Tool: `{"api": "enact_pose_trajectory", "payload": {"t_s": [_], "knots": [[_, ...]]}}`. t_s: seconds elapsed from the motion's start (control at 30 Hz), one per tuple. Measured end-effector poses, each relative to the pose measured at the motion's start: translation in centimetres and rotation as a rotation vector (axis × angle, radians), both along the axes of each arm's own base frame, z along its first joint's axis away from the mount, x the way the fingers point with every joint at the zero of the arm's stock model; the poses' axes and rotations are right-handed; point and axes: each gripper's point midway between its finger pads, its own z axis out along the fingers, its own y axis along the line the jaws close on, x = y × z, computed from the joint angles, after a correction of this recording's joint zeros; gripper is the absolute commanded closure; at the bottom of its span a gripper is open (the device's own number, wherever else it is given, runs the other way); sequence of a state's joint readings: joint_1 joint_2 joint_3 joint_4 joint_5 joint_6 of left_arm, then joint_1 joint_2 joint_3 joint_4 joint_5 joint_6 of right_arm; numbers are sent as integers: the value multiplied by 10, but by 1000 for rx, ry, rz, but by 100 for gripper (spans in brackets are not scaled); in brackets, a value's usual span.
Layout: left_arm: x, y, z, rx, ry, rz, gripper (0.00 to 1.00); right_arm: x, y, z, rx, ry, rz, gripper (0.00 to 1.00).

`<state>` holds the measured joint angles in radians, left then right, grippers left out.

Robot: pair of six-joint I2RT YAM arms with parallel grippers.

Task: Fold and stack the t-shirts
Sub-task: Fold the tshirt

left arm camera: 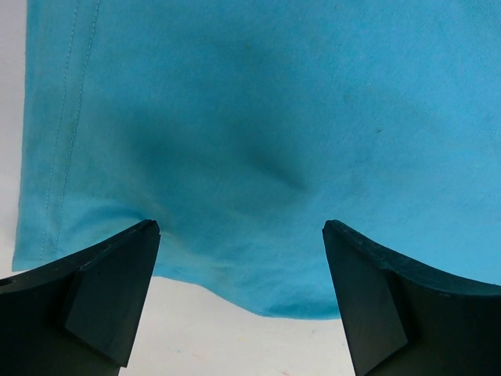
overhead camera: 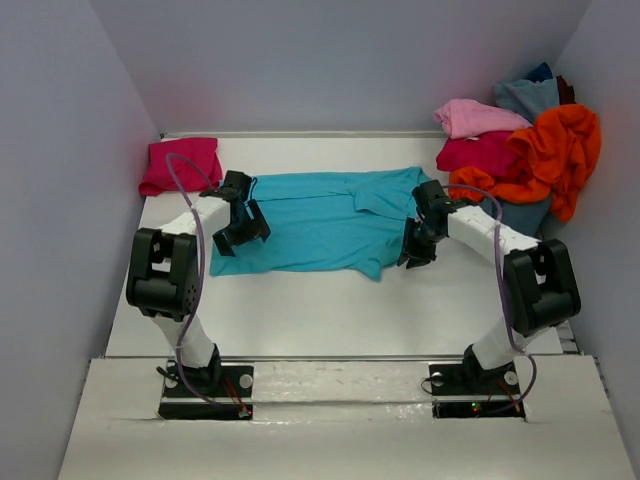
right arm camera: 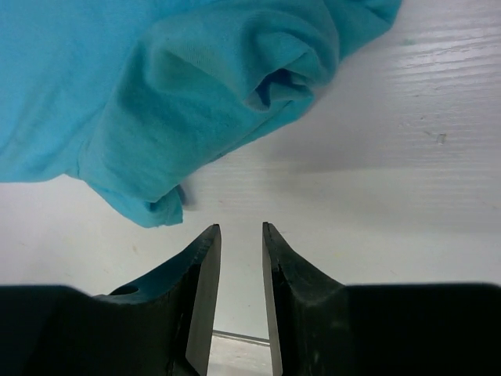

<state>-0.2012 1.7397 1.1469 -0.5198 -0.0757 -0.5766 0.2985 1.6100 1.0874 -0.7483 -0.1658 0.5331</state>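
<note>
One white, faintly grooved table (overhead camera: 330, 310) carries everything. One bright turquoise short-sleeved cotton t-shirt (overhead camera: 320, 225) lies spread flat across its middle, smooth knit with a stitched hem. The sleeve nearest the right arm is bunched into soft folds, and its collar is not clearly visible.

In the far right corner is one loose heap of at least four shirts. A crumpled orange shirt (overhead camera: 560, 150) is draped over the front, a crimson shirt (overhead camera: 478, 153) sits under a light pink shirt (overhead camera: 475, 117), and a dusty blue shirt (overhead camera: 525, 97) lies behind. The darker cloth at the very back is too buried to count.

One magenta-pink shirt (overhead camera: 182, 165) sits as a folded rectangle at the far left.

There are two black pincers. The left gripper (left arm camera: 241, 225) is spread wide over the turquoise hem and holds nothing. The right gripper (right arm camera: 241, 227) has its jaws a narrow slit apart, empty, over bare table beside the bunched sleeve.
</note>
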Motion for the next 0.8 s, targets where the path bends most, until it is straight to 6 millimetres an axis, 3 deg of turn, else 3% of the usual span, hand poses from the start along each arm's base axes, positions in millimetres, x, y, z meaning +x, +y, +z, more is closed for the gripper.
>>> {"api": "enact_pose_trajectory", "payload": {"t_s": [0.3,0.5,0.8], "knots": [[0,0,0,2,1,-4,3,-6,27,-43,-18,73,77,72],[0,0,0,4,1,-10,3,-5,45,-45,-18,54,122,72],[4,-1,2,2,-6,-13,3,7,37,-45,-110,-1,108,71]]}}
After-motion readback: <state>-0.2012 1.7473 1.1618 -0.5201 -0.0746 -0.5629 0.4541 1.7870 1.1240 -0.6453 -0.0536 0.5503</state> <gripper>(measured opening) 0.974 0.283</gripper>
